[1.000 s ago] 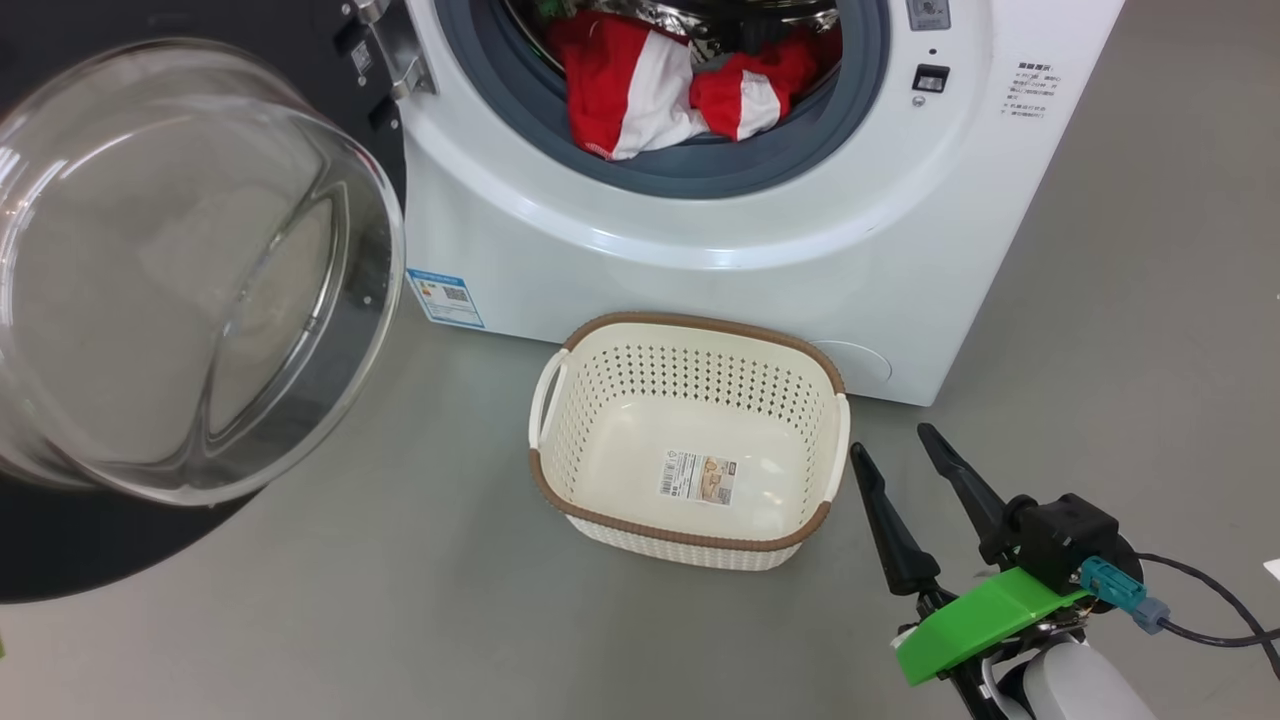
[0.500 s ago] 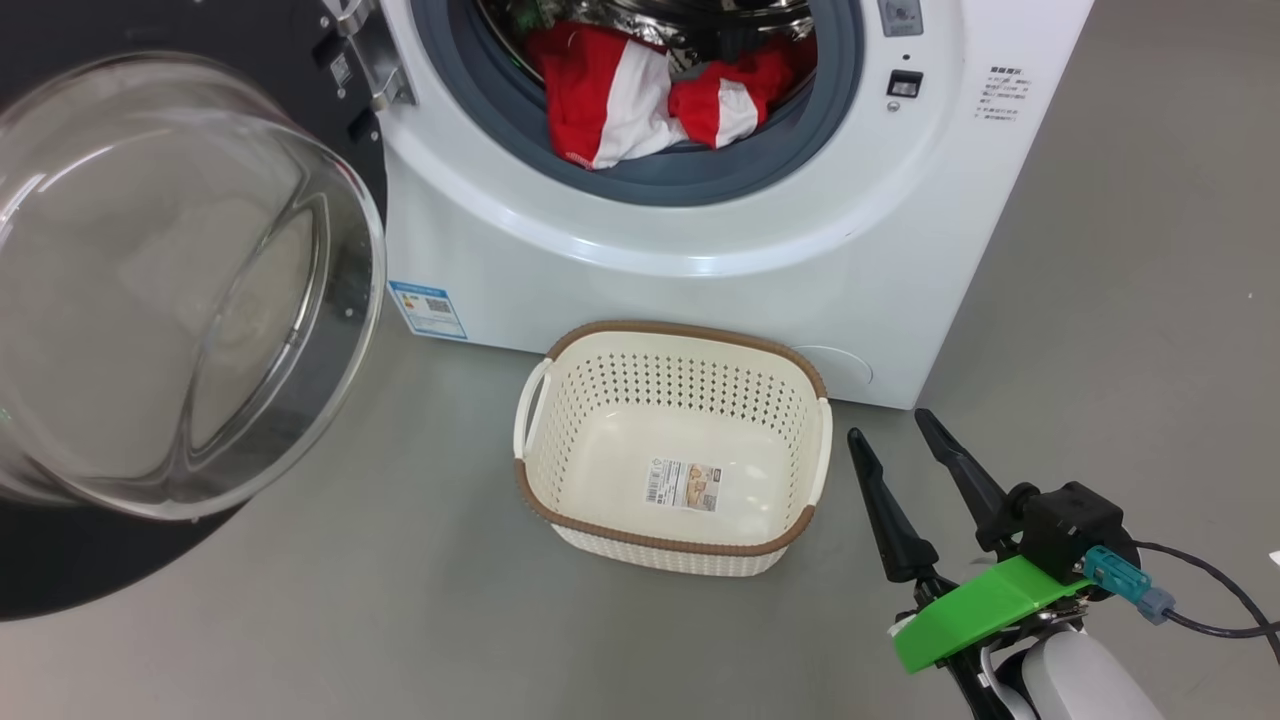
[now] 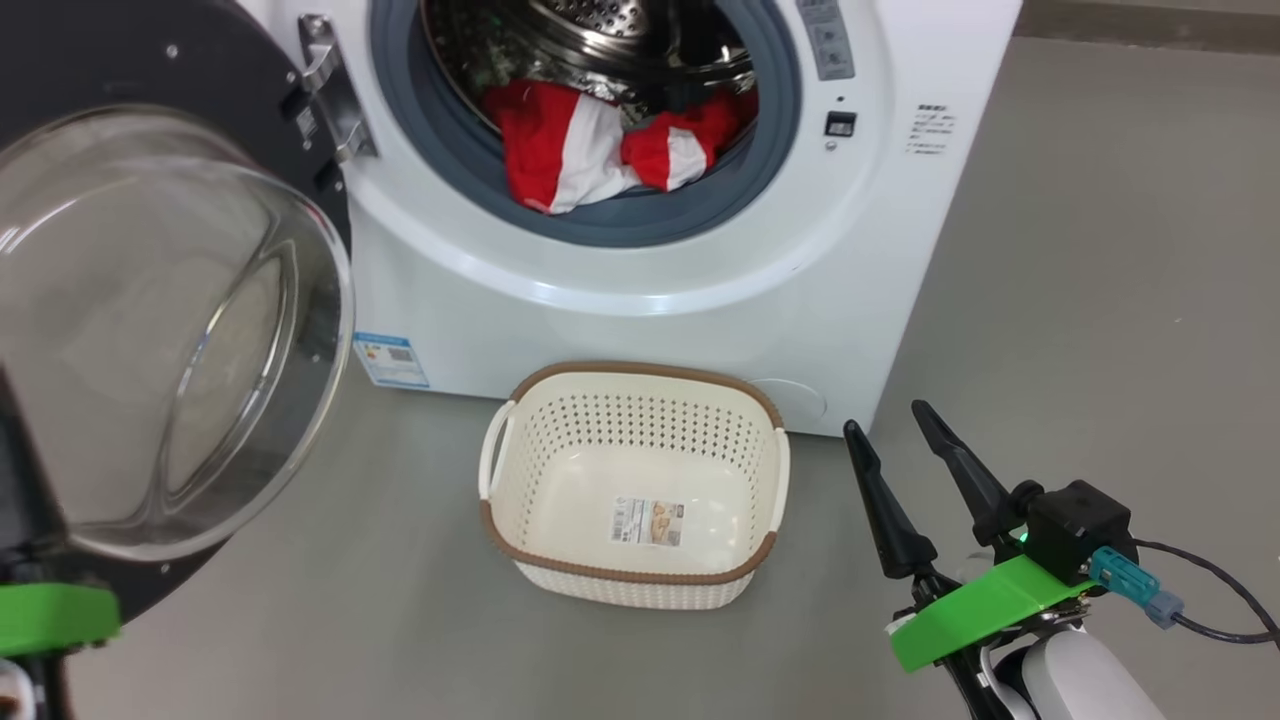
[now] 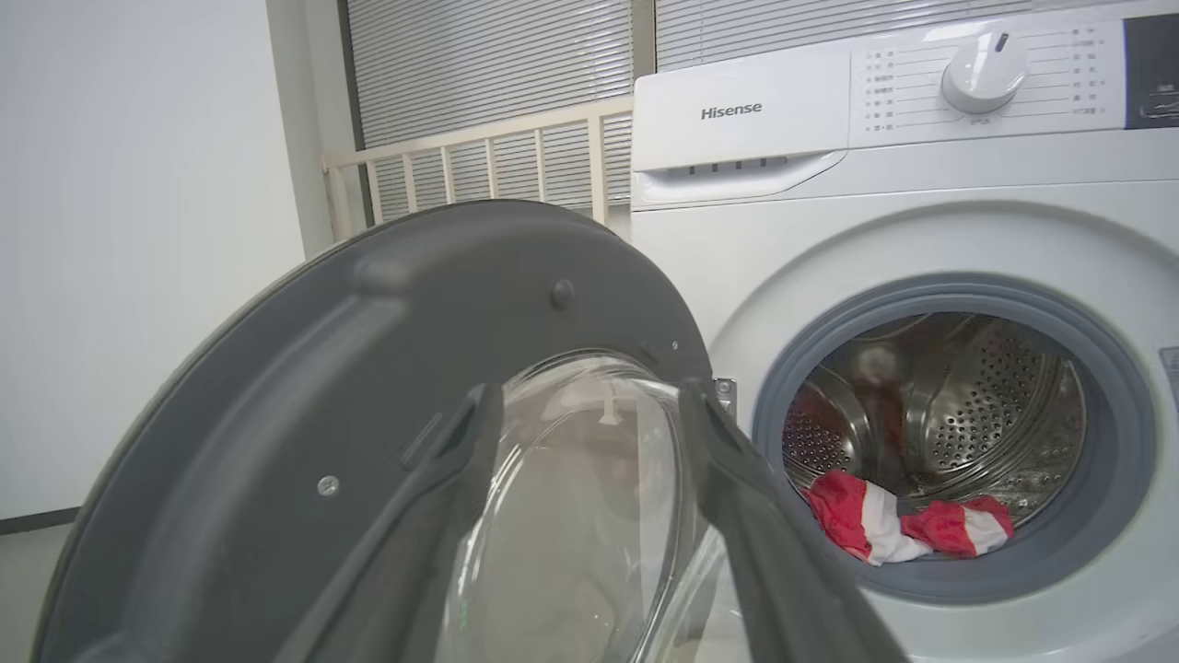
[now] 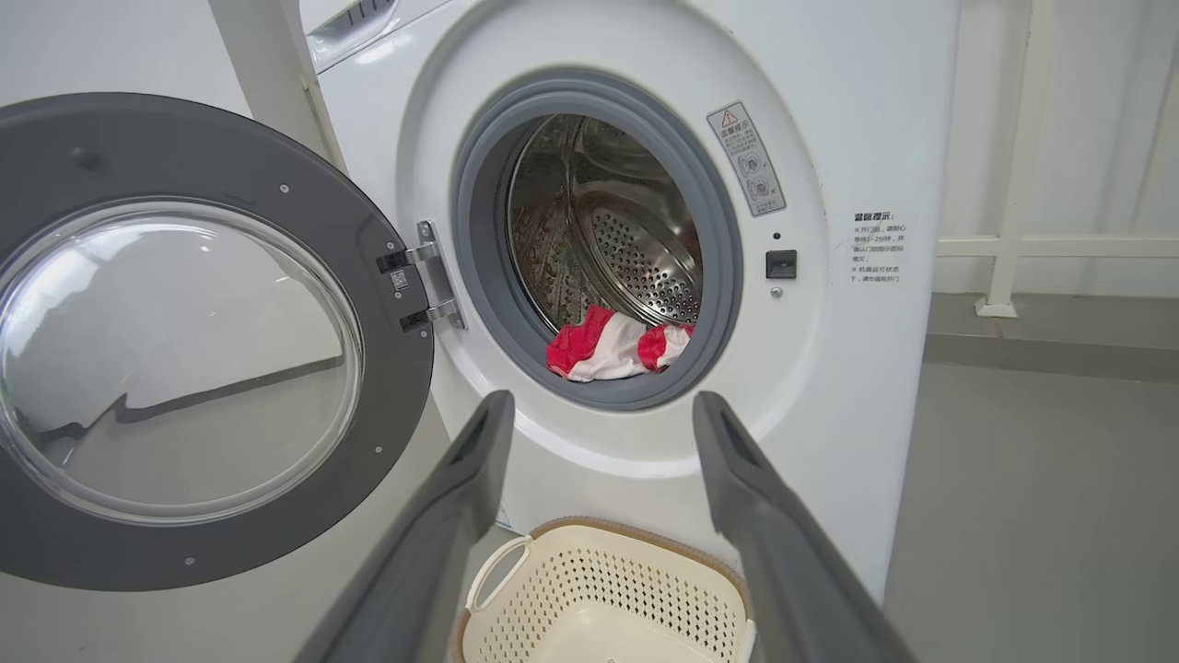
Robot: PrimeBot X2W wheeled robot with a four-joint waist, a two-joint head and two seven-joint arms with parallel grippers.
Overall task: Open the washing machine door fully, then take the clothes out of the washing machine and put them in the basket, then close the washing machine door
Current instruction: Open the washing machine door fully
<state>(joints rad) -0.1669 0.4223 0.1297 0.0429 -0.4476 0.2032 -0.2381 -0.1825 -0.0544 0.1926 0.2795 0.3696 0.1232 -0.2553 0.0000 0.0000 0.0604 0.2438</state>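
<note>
The washing machine stands with its door swung wide to the left, the glass bowl facing me. The red and white clothes lie on the lower lip of the steel drum, half over the grey ring. The cream basket sits empty on the floor, right in front of the machine. My right gripper hovers open just right of the basket, nothing between its fingers. In the left wrist view my left gripper is open, its fingers spread in front of the door's inner side, and the clothes show beyond.
Grey floor runs right of the machine. A white railing and blinds stand behind it, with a plain wall at the left. Another railing post rises at the far right.
The head camera has tilted, so more of the drum shows. A green part of my left arm has come into view at the lower left. The right gripper stays open.
</note>
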